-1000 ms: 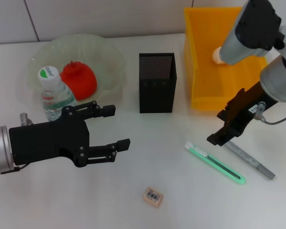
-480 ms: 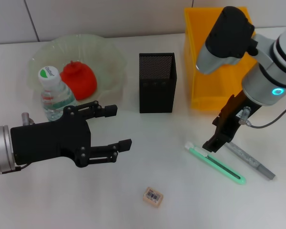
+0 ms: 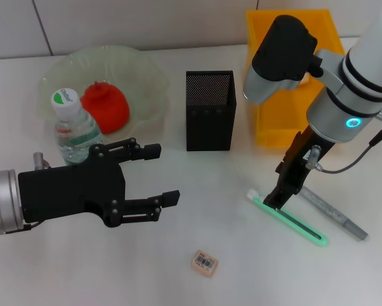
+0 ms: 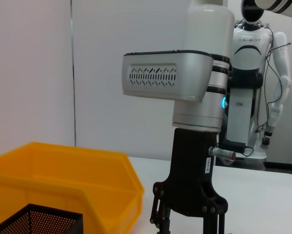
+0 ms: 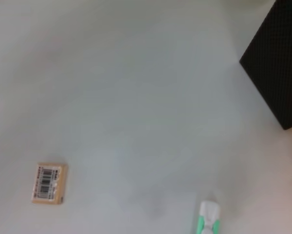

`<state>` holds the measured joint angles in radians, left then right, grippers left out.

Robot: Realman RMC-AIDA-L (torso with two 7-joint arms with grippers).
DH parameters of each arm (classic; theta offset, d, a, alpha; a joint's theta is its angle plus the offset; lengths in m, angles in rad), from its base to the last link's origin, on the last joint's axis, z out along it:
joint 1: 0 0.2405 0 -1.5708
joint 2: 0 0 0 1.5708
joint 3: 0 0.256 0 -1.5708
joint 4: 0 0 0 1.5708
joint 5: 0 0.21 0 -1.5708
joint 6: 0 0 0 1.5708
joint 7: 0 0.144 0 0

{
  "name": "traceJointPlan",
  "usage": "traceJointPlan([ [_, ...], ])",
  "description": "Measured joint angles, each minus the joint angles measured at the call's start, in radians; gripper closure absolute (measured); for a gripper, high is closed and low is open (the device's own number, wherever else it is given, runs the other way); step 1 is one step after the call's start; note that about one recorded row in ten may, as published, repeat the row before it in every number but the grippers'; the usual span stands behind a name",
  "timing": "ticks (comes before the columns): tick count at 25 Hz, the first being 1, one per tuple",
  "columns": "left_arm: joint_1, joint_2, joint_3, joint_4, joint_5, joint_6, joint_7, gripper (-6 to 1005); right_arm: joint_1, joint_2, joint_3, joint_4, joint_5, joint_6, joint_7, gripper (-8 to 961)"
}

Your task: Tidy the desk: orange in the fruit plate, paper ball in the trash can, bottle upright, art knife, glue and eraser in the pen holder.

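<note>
The orange [image 3: 106, 106] lies in the fruit plate [image 3: 146, 76]. The bottle [image 3: 73, 124] stands upright at the plate's front edge. A green art knife [image 3: 286, 218] and a grey glue stick [image 3: 334, 213] lie on the table at the right. My right gripper [image 3: 272, 203] hangs just over the knife's white end [image 5: 207, 219]. In the left wrist view its fingers [image 4: 161, 219] stand apart, open and empty. The eraser [image 3: 205, 262] lies near the front edge. My left gripper [image 3: 164, 173] hovers open beside the bottle. My right arm hides the paper ball.
The black mesh pen holder [image 3: 209, 109] stands mid-table, with the yellow trash can [image 3: 273, 95] to its right at the back. Bare tabletop lies between the eraser [image 5: 49, 183] and the pen holder [image 5: 277, 63].
My right gripper has swung left and down from over the glue stick to the knife's white end, and its arm now covers the paper ball. The left gripper has crept slightly forward.
</note>
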<state>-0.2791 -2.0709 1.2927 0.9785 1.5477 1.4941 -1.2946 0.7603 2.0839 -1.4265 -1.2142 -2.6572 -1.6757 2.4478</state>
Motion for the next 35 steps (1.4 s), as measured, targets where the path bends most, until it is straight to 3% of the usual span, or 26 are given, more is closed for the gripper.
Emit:
traceJointPlan([
  [35, -0.003, 0.001, 0.005, -0.001, 0.003, 0.002, 0.012, 188, 0.067, 0.001, -0.039, 0.144, -0.002, 0.05, 0.028, 247],
])
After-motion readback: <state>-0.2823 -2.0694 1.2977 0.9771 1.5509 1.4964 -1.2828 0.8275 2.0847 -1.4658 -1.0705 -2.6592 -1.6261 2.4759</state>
